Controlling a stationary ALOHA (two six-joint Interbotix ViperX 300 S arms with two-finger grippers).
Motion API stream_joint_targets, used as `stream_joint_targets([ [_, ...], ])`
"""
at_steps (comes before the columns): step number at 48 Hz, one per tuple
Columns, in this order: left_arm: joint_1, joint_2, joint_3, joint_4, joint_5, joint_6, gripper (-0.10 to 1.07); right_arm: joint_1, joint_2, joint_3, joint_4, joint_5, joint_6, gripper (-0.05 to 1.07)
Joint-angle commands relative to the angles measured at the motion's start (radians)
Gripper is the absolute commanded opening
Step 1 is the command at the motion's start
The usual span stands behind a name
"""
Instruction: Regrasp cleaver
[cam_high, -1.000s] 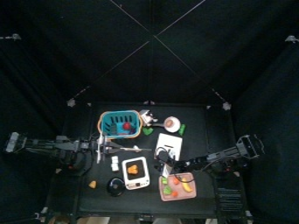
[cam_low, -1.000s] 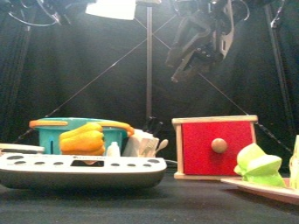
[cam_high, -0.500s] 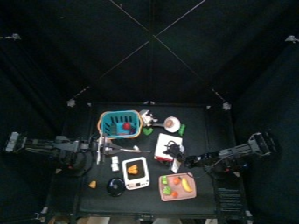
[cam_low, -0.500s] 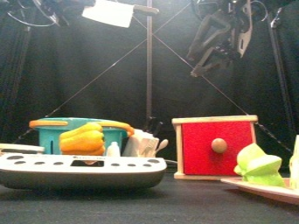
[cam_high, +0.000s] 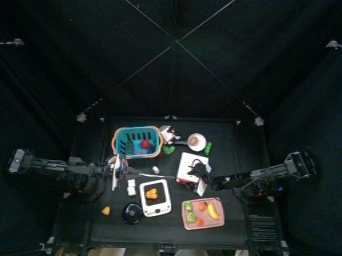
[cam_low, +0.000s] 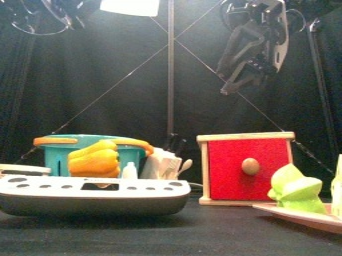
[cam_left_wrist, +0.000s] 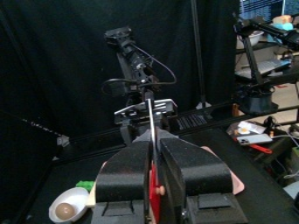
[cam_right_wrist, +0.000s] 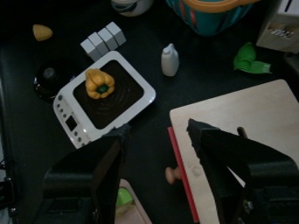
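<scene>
Two arms mid-handover: left end effector is pinching the cleaver aloft above the table; right end effector, gaping wide, is probably needing to approach the blade.

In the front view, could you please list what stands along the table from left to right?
White toy cooktop with rounded corners and a yellow pepper on it → teal basket → red box with a wooden frame → green toy.

Curtained lab pen, clutter beyond.
</scene>
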Motion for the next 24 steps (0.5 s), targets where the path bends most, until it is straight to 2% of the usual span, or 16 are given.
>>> stream_joint_targets([
  [1,-0.011,0.014,-0.003,-0.083,-0.023,0.071,0.52,-0.003,-0.014,-0.009,0.0,-0.005,0.002,0.89],
  [5,-0.028,0.031,0.012,-0.178,-0.038,0.163,0.52,-0.005,-0.012,-0.009,-0.002,-0.005,0.002,0.89],
  [10,-0.063,0.046,0.041,-0.344,-0.094,0.282,0.52,-0.005,-0.014,-0.008,0.005,-0.005,0.002,0.89],
  [12,-0.097,0.046,0.06,-0.426,-0.138,0.347,0.52,-0.005,-0.012,-0.008,0.008,-0.006,0.0,0.89],
  [18,-0.209,0.041,0.107,-0.601,-0.256,0.511,0.52,-0.005,-0.012,-0.009,0.006,-0.005,0.0,0.89],
  [24,-0.299,0.057,0.149,-0.799,-0.321,0.612,0.52,0.0,-0.011,-0.02,-0.017,-0.034,-0.006,0.89],
])
